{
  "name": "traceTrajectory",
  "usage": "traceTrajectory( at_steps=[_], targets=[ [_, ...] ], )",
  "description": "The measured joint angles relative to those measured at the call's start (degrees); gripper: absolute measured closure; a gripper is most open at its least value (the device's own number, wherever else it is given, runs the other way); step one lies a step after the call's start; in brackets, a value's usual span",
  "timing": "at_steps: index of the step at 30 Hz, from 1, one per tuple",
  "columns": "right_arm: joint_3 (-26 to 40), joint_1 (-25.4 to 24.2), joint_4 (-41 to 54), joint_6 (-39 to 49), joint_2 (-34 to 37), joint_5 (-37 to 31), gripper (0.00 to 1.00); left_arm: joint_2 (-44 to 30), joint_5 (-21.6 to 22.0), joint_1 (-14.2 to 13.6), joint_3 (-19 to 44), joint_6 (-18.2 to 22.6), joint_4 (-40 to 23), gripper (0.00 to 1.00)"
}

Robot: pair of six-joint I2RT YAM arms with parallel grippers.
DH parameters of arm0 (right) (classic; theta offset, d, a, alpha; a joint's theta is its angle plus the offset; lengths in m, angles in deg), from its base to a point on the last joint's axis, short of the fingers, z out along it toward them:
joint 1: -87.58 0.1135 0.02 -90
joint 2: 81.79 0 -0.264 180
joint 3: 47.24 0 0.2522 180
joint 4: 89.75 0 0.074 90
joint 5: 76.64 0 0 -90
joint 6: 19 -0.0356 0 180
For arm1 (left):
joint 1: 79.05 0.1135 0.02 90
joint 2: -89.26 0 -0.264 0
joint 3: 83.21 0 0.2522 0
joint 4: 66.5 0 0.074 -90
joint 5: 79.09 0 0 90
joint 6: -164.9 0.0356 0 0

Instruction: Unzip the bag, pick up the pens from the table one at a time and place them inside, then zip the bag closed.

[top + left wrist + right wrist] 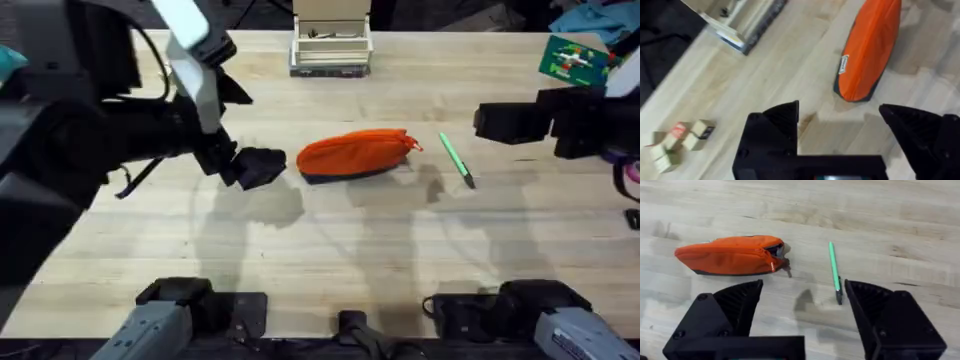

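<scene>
The orange bag (355,153) lies lengthwise in the middle of the table (330,250), its dark bottom strip toward me; it also appears as the bag (869,47) and the bag (730,255), with its zipper end slightly gaping. One green pen (456,159) lies just right of the bag, seen too as the pen (834,271) with a dark tip. My left gripper (250,167) hovers open just left of the bag, its fingers (782,122) apart and empty. My right gripper (490,122) is open, right of the pen, with black fingers (737,300) spread wide.
A white and wooden box (331,45) stands at the table's far edge. A green packet (572,58) lies at the far right. Small wooden blocks (682,140) sit off to one side in the left wrist view. The near half of the table is bare wood.
</scene>
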Motion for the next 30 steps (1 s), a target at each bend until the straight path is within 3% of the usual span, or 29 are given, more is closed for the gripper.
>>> traceTrajectory(
  at_steps=[13,24,27,29,30],
  targets=[
    [0.0,0.0,-0.7,0.2,0.0,0.0,0.004,-16.8,-12.4,0.0,0.0,9.2,1.7,0.007],
    [0.0,0.0,-1.6,0.2,0.0,0.0,0.004,-26.6,-18.7,-0.1,0.0,11.3,7.1,0.008],
    [0.0,0.0,-1.6,0.3,0.0,0.0,0.004,-28.5,-19.3,-1.0,0.0,11.3,8.0,0.009],
    [0.0,0.0,-1.6,0.4,0.0,0.0,0.004,-31.7,-20.2,-4.2,0.0,11.5,10.9,0.008],
    [0.0,0.0,-1.6,0.4,0.0,0.0,0.004,-32.0,-20.3,-4.4,0.0,11.4,11.1,0.007]
  ],
)
